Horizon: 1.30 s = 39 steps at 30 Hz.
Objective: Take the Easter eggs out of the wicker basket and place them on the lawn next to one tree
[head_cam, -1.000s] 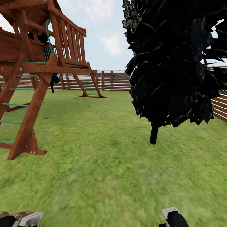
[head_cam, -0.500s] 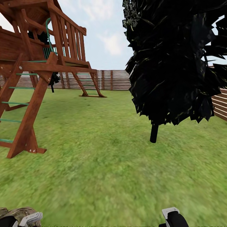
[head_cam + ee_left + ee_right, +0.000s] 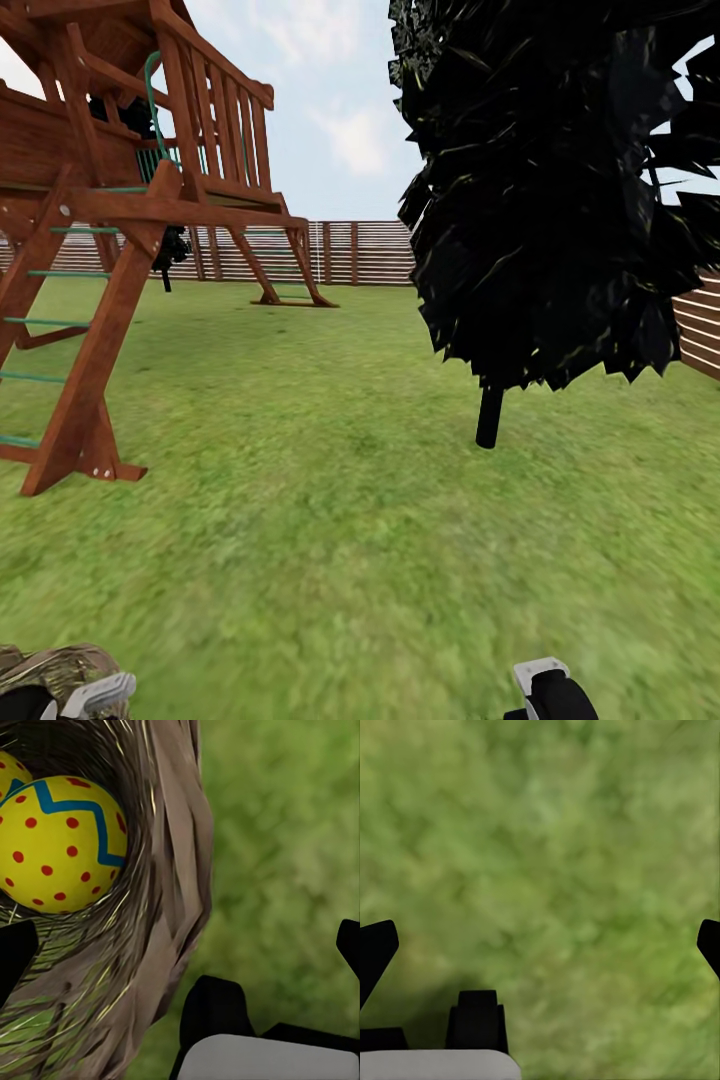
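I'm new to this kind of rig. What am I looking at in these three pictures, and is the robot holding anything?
These are simulator renders from a wheeled robot with two arms, driven remotely by a person. The big picture comes from its head camera, looking over a lawn with a wooden play tower, a black-leaved tree and a slatted fence. The other two come from cameras near each arm's end effector. The left wrist view shows a wicker basket close up, with a yellow egg with red dots and a blue zigzag inside and the edge of a second egg beside it. The basket sits between the spread fingers of the left end effector; whether they grip it, I cannot tell. The right end effector is open over bare grass, holding nothing.
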Available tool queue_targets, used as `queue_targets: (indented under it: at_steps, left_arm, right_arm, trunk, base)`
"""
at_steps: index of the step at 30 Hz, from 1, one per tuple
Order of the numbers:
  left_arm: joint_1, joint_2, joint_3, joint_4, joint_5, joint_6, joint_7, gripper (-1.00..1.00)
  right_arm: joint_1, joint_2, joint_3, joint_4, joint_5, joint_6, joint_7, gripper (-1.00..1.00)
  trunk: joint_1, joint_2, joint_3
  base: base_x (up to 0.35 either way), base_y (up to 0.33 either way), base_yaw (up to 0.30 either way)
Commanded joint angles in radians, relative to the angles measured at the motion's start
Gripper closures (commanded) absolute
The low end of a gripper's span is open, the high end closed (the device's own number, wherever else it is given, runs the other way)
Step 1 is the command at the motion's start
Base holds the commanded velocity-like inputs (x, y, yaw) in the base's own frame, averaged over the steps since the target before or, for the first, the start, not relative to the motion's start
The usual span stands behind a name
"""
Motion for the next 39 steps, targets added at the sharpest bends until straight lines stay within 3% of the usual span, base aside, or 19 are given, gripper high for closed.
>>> queue_targets:
  at_steps: [1, 20, 36, 37, 39]
  left_arm:
    - [-0.001, 0.000, 0.002, 0.000, 0.001, 0.005, -0.003, -1.00]
    - [-0.001, 0.000, 0.003, 0.000, 0.001, 0.005, -0.005, -1.00]
    - [-0.001, 0.000, 0.003, 0.000, 0.001, 0.005, -0.005, -1.00]
    - [-0.001, 0.000, 0.003, 0.000, 0.001, 0.005, -0.005, 1.00]
    - [-0.001, 0.000, 0.003, -0.001, 0.002, 0.005, -0.006, 1.00]
  right_arm:
    - [-0.001, -0.001, 0.003, -0.001, 0.004, 0.005, -0.001, -1.00]
    - [-0.001, 0.000, 0.005, 0.001, 0.004, 0.005, -0.001, -1.00]
    - [-0.001, 0.001, 0.005, 0.001, 0.004, 0.005, -0.001, -1.00]
    - [-0.001, 0.001, 0.005, 0.001, 0.004, 0.005, -0.001, -1.00]
    - [-0.001, 0.001, 0.005, 0.001, 0.004, 0.005, -0.001, -1.00]
  trunk:
    - [0.004, -0.008, -0.004]
    - [0.077, -0.141, -0.064]
    - [0.077, -0.141, -0.064]
    - [0.077, -0.141, -0.064]
    - [0.077, -0.141, -0.064]
  base:
    - [0.000, 0.000, 0.000]
    - [0.000, 0.000, 0.000]
    - [0.000, 0.000, 0.000]
    - [0.000, 0.000, 0.000]
    - [0.000, 0.000, 0.000]
